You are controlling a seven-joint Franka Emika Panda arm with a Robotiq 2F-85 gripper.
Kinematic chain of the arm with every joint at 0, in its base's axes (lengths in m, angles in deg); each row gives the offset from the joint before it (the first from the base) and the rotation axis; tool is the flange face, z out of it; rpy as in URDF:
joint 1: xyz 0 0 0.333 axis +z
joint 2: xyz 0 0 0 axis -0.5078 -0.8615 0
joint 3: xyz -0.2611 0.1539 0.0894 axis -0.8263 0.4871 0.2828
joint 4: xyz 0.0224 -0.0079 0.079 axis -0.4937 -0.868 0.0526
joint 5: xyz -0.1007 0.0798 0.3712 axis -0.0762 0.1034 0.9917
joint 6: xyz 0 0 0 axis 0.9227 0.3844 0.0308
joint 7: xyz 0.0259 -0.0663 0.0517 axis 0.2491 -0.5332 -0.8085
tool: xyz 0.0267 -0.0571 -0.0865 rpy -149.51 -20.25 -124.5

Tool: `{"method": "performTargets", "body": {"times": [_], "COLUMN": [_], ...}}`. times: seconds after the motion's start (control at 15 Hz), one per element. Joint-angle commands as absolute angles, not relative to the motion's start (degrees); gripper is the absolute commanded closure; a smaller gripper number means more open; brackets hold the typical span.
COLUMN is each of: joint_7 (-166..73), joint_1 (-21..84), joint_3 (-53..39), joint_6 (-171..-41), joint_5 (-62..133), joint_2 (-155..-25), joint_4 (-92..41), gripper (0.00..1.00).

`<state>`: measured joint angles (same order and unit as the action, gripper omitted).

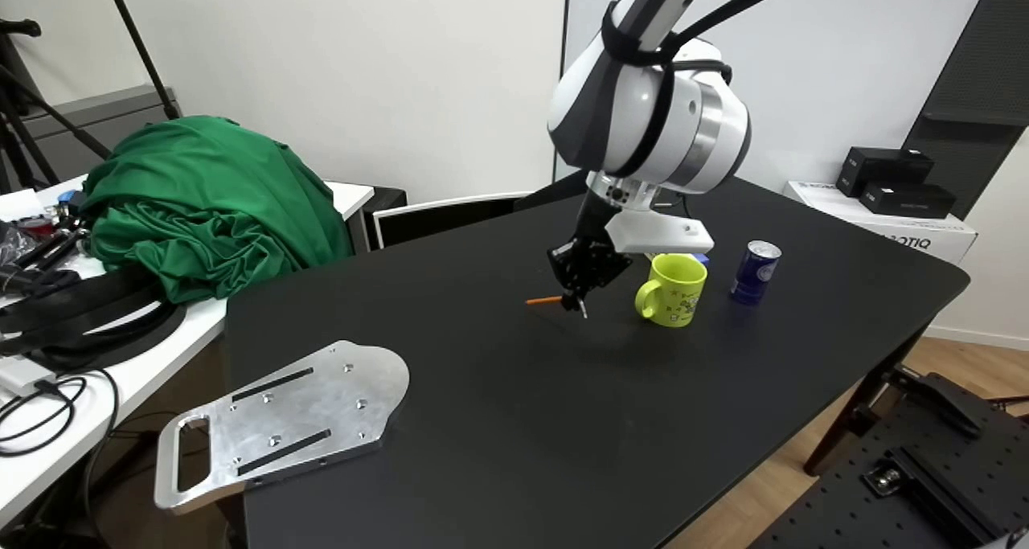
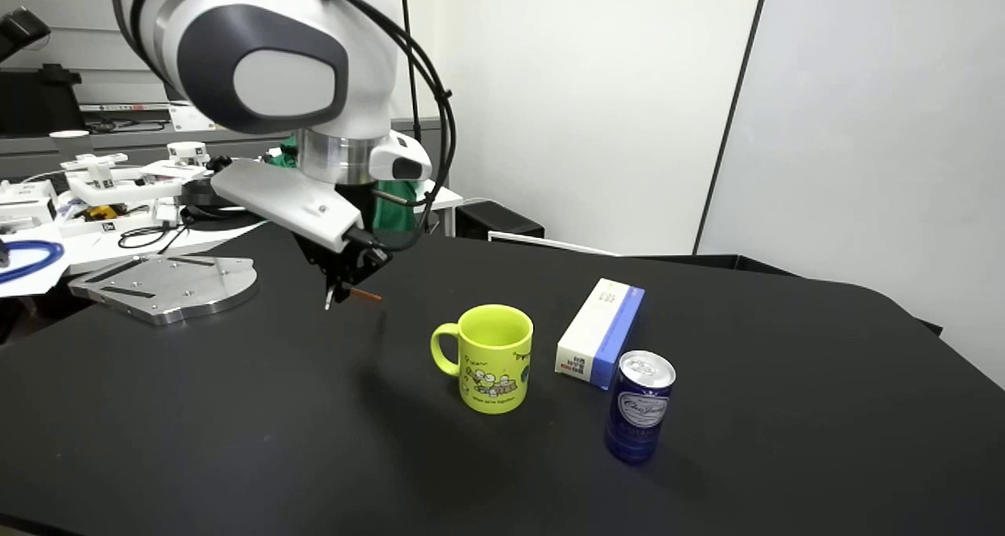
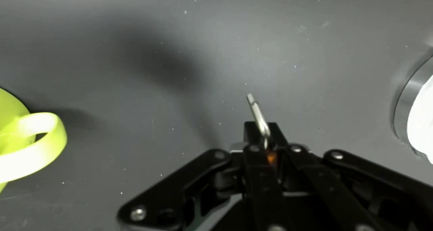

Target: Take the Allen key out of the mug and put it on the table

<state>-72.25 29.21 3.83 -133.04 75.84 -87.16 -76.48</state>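
End effector [image 1: 572, 301] pinched tight on Allen key [image 3: 259, 119]
In an exterior view: mug [image 1: 676, 292] mid-right, white carton [image 1: 924, 229] far right, lettered "…OTIQ"

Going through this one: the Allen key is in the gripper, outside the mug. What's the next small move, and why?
Probably ease the fingers down until the Allen key meets the table. The key is pinched between the closed fingers, outside the mug on its handle side, and seems to hang above the table, so lowering should come before any release.
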Motion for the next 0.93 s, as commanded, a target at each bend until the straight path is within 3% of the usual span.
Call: {"method": "performTargets", "body": {"times": [0.0, 0.27, 0.8, 0.87], "joint_7": [-76.9, -67.9, -50.6, -49.8], "joint_1": [28.5, 34.0, 32.6, 32.5], "joint_3": [6.7, -1.3, -4.7, -4.8], "joint_6": [-140.0, -135.6, -124.3, -123.5], "joint_5": [81.6, 69.5, 47.3, 46.8], "joint_2": [-92.3, -95.2, -97.5, -97.5], "joint_4": [-75.7, -76.2, -72.4, -72.0], "gripper": [0.98, 0.98, 0.98, 0.66]}}
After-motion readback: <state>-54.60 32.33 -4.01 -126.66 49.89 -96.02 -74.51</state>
